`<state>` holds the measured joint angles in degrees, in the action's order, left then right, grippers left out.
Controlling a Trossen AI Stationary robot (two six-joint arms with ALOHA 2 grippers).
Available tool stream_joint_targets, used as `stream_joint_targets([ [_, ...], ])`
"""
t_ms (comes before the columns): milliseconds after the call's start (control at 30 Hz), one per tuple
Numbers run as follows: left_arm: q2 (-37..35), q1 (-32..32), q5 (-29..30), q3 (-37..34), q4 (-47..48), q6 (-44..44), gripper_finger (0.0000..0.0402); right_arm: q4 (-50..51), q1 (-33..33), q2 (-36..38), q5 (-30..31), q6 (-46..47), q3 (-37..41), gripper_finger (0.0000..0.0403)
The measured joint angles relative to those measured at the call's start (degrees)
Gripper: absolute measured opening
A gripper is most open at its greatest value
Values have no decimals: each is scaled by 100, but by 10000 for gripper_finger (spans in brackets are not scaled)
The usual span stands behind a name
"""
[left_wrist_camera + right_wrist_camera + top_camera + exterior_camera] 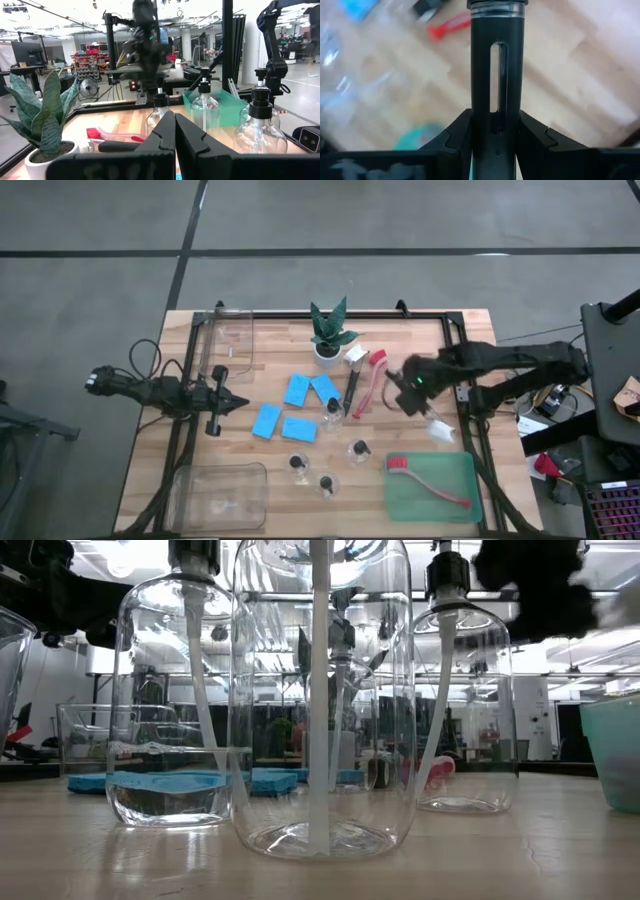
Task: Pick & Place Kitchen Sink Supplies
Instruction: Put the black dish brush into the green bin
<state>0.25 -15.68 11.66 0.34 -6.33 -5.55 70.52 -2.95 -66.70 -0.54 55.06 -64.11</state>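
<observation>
My right gripper (416, 400) is over the table's right half, beyond the green tray's (470, 510) far edge. It is shut on a black-handled brush (497, 60), whose white head (440, 430) hangs lowest. Four blue sponges (297, 390) lie flat at mid-table. Four small clear bottles (360, 450) stand near them. A black brush (352, 390) and a red brush (372, 385) lie by the plant. Another red brush (428, 480) lies in the tray. My left gripper (228, 402) waits shut at the left. My right gripper pinches the brush's black handle at its slotted part (512, 120) between its two fingers. The fingers point steeply down and the handle runs on past the fingertips, along them. The brush is lifted clear of the table and hangs slanted, head downward.
A potted plant (330, 335) stands at the far middle. One clear bin (232, 340) sits at the far left and another (220, 495) at the near left. Bare wood shows between the bottles and the tray.
</observation>
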Motion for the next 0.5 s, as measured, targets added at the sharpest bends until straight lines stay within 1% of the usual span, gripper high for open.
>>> stream_joint_targets([
  [67, 0, 0, 2, 0, -1, 0, 0, 444, -542, -20, 12, 434, -308, 106],
  [167, 0, 0, 2, 0, 0, 0, 0, 963, -1426, -113, 236, 1297, -639, 106],
  [333, 0, 0, 1, 0, -1, -1, 0, 1010, -2795, -399, 578, 2492, -764, 106],
  [433, 0, 0, 1, 0, 0, 0, 0, 977, -3375, -729, 634, 2965, -793, 107],
  [500, 0, 0, 1, 0, -2, 0, 0, 913, -3669, -1013, 627, 3022, -858, 107],
])
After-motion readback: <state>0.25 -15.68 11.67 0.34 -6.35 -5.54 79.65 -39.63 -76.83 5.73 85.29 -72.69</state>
